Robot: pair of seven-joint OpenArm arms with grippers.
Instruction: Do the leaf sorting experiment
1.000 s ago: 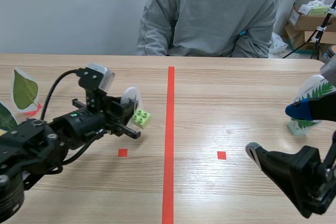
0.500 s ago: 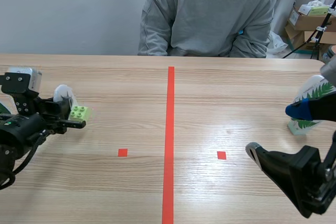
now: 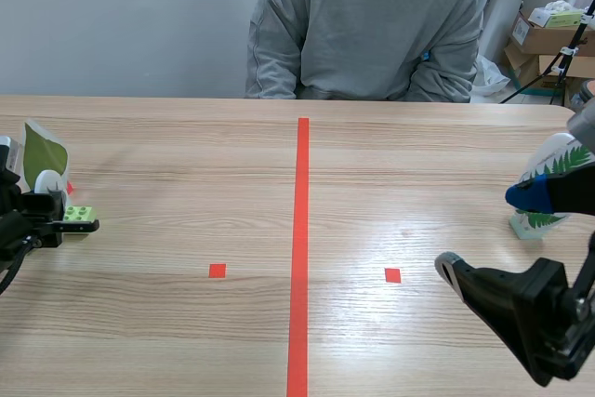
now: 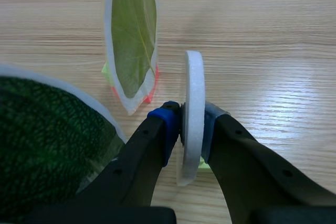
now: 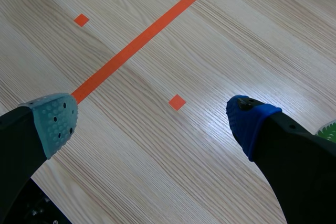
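**Left gripper (image 3: 56, 215) clamped on a white card at the table's left edge**

Scene view: the left gripper sat low at the left edge of the wooden table (image 3: 186, 323). It pinched a white round card (image 3: 46, 183) fixed on a pale green toy brick (image 3: 79, 218). Just behind it stood a laminated olive-green leaf card (image 3: 42, 151). Near the right edge hung the right gripper (image 3: 491, 230), fingers spread, with a white fern leaf card (image 3: 555, 169) beside its blue pad. A person in a grey sweatshirt (image 3: 372, 25) sat at the far edge.

Left wrist view: both pads pressed against the white round card (image 4: 194, 77), which was seen edge-on. The laminated olive-green leaf card (image 4: 131, 35) stood just ahead, and a large dark green leaf card (image 4: 47, 140) stood beside the blue-padded finger.

Right wrist view: the right gripper (image 5: 152, 121) was wide open over bare wood, with a small orange-red tape square (image 5: 177, 102) below the gap.
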